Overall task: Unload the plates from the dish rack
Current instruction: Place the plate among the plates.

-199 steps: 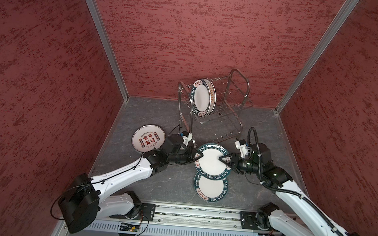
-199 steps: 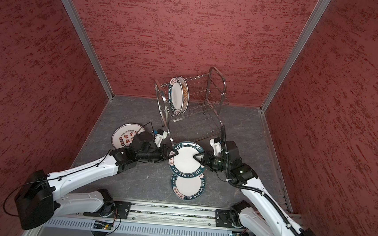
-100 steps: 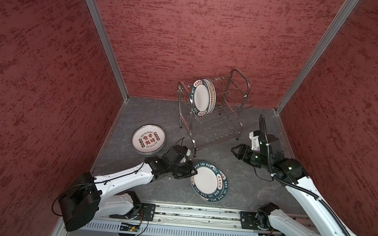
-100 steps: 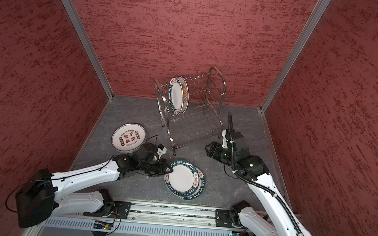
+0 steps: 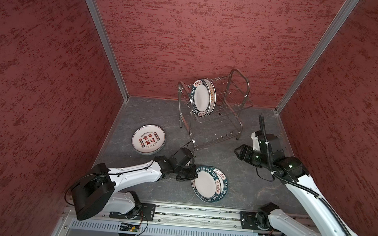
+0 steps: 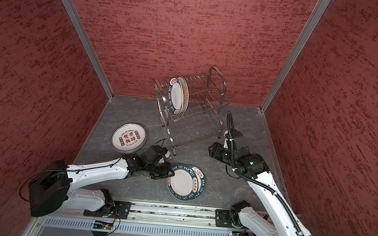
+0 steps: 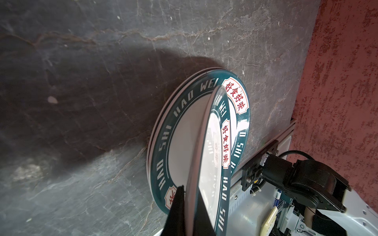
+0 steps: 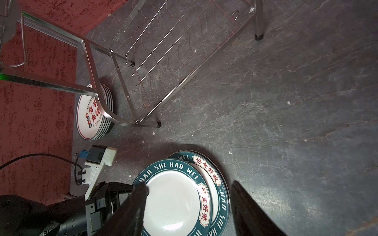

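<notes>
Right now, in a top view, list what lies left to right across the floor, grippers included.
White plate stack → left gripper → teal plates → right gripper. Rack left out: it spans several.

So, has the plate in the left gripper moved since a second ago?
Yes. The teal plate moved away from the dish rack, toward the front rail, over the stack.

Lab test booth: red textured walls (image 5: 190, 31), aluminium corner posts (image 5: 103, 38), arm mounting rail (image 5: 198, 216)

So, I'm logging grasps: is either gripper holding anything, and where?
Left gripper pinches the top teal-rimmed plate by its rim; right gripper holds nothing.
</notes>
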